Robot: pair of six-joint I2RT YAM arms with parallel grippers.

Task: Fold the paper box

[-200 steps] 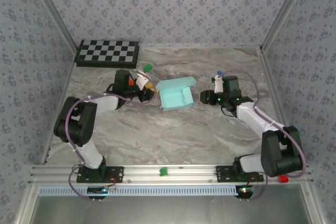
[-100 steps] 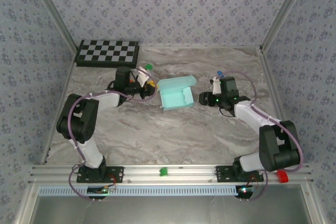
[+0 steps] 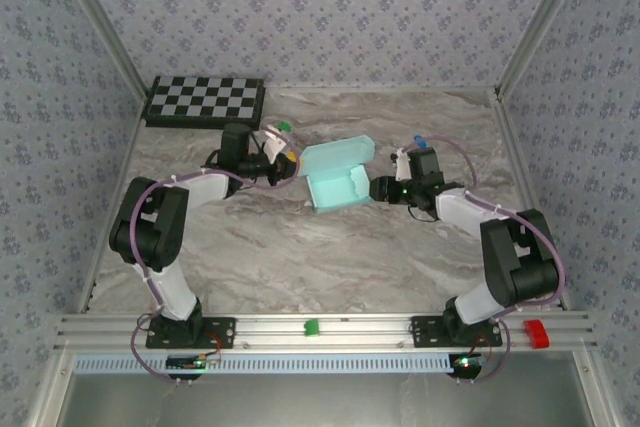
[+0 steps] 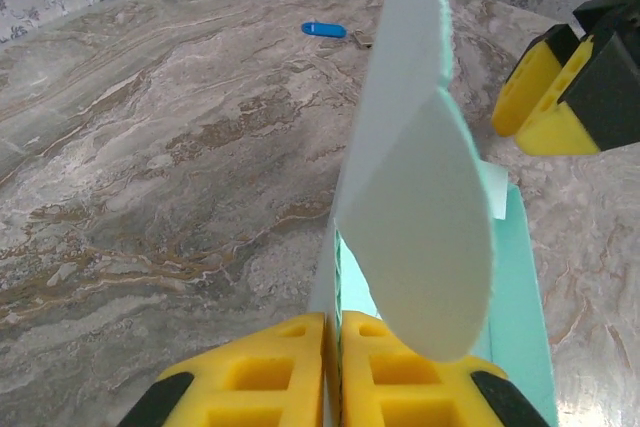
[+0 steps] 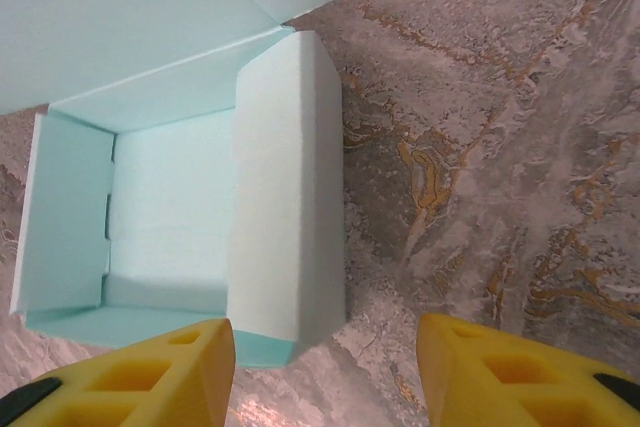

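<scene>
The left gripper (image 4: 331, 332) is clamped on the paper box (image 3: 337, 180). In the left wrist view its two yellow fingers (image 4: 250, 377) press flat together, with the thin edge of a raised flap running down into the seam between them. The box lies just ahead of these fingers and stretches away from them.

The right gripper (image 5: 325, 325) stands with its jaws apart at the opposite side of the box. In its wrist view the near corner of the box sits in the gap between the two yellow fingertips (image 5: 160, 362), but neither one touches the card. From above, the box lies between the two grippers on the table (image 3: 300, 247), and each gripper is at one of its ends.

In the left wrist view the upright flap hides most of the box body, and the bottom of the picture cuts off the fingers. The right gripper's yellow tips show beyond the flap at the upper right. A small blue piece (image 4: 323, 29) lies well off on the table, too small to make out.

The box is pale aqua card, matte and thin, folded into a shallow open tray with straight walls. One side wall is doubled over into a thick band, and the lid flap has a rounded end. The tabletop is grey stone-patterned with brown veins.
</scene>
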